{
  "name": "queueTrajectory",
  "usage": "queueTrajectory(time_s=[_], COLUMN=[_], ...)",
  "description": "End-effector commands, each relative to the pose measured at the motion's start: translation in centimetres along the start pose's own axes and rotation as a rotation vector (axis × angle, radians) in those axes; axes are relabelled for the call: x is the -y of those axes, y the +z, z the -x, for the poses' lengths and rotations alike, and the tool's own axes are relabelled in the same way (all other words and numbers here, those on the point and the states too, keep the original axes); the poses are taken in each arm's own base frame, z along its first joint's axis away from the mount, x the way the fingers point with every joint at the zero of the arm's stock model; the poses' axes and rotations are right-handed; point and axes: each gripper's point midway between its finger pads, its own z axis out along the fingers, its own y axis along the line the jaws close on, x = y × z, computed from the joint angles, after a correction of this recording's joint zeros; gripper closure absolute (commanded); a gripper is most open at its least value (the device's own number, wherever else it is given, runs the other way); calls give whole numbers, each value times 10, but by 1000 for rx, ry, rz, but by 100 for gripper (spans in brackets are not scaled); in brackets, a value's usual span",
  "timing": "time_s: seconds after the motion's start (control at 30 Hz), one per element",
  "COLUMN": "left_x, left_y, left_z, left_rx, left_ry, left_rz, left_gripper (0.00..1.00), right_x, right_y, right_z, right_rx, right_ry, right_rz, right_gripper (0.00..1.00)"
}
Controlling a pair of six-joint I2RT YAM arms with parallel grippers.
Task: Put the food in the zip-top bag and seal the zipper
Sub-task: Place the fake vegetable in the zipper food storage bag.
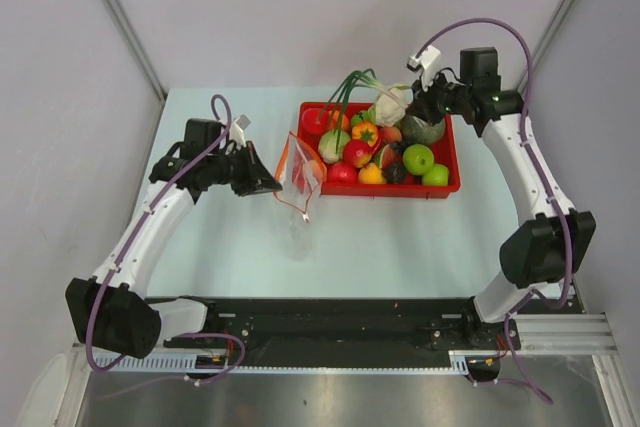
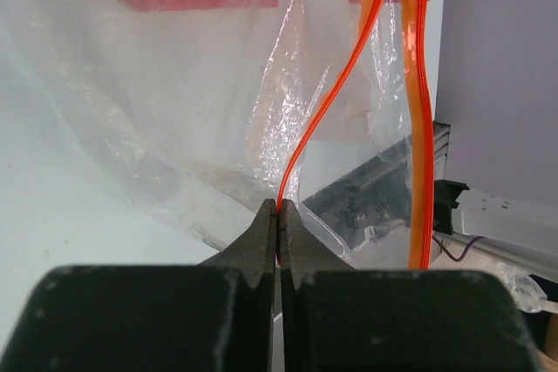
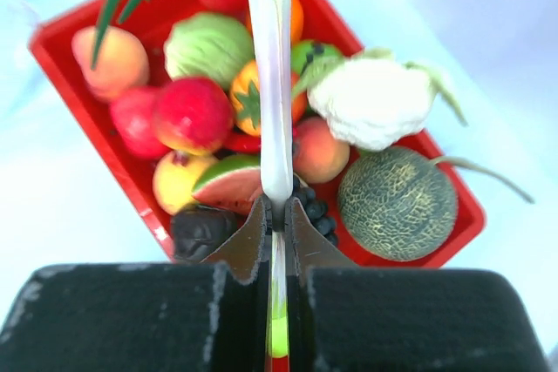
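The bag [image 1: 302, 179] is left of the tray [image 1: 400, 190] holding food [image 1: 418, 158].

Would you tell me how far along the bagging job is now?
Early. Done: the left gripper is shut on one zipper strip, holding the zip-top bag beside the red tray. In hand: the right gripper pinches the spring onion over the tray. Left: I see no food clearly in the bag, the tray is full, and the zipper strips stand apart, unsealed.
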Motion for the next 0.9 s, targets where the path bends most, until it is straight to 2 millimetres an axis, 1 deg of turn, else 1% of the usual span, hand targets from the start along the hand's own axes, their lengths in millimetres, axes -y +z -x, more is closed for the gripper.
queueTrajectory(time_s=[0.0,0.03,0.1,0.13,0.2,0.23,0.27,0.3,0.33,0.37,0.43,0.47,0.5,0.53,0.57,0.63,0.7,0.73,0.77,0.83,0.87], left_x=[-6,-6,-9,-8,-8,-8,-8,-7,-6,-5,-2,-1,1,2,2,4,7,8,8,9,8], left_y=[-2,-2,-1,0,1,1,1,1,1,1,0,0,-1,-2,-2,-3,-5,-5,-5,-6,-5], left_z=[10,10,10,10,11,10,10,10,10,9,10,9,9,9,9,8,5,5,4,4,3], left_rx=[58,58,53,54,56,53,52,51,50,46,45,42,44,45,45,43,38,36,30,32,29], left_ry=[25,24,17,18,17,13,13,11,13,12,15,15,17,18,19,22,26,29,26,31,30], left_rz=[39,38,44,41,41,39,37,33,25,22,8,3,-1,-6,-8,-15,-32,-38,-39,-44,-42], left_gripper=[100,100,100,100,100,100,100,100,100,100,100,100,100,100,100,100,100,100,100,100,100], right_x=[-20,-27,-41,-54,-71,-89,-100,-104,-123,-131,-140,-153,-155,-157,-163,-166,-167,-169,-167,-165,-164], right_y=[-48,-66,-81,-95,-107,-110,-122,-125,-125,-134,-135,-137,-133,-132,-128,-120,-116,-106,-104,-94,-90], right_z=[64,78,90,102,110,117,123,125,130,135,135,139,133,132,132,118,117,107,111,102,103], right_rx=[142,179,206,237,256,276,296,298,312,332,334,350,333,332,337,307,319,296,313,293,303], right_ry=[-87,-116,-145,-177,-200,-223,-242,-254,-276,-290,-300,-318,-322,-328,-342,-361,-381,-384,-387,-382,-382], right_rz=[-64,-81,-77,-81,-70,-42,-45,-58,-24,-27,-34,-17,-22,-27,-18,-28,-47,-43,-59,-74,-84], right_gripper=[100,100,100,100,100,100,100,100,100,100,100,100,100,100,100,100,100,100,100,100,100])
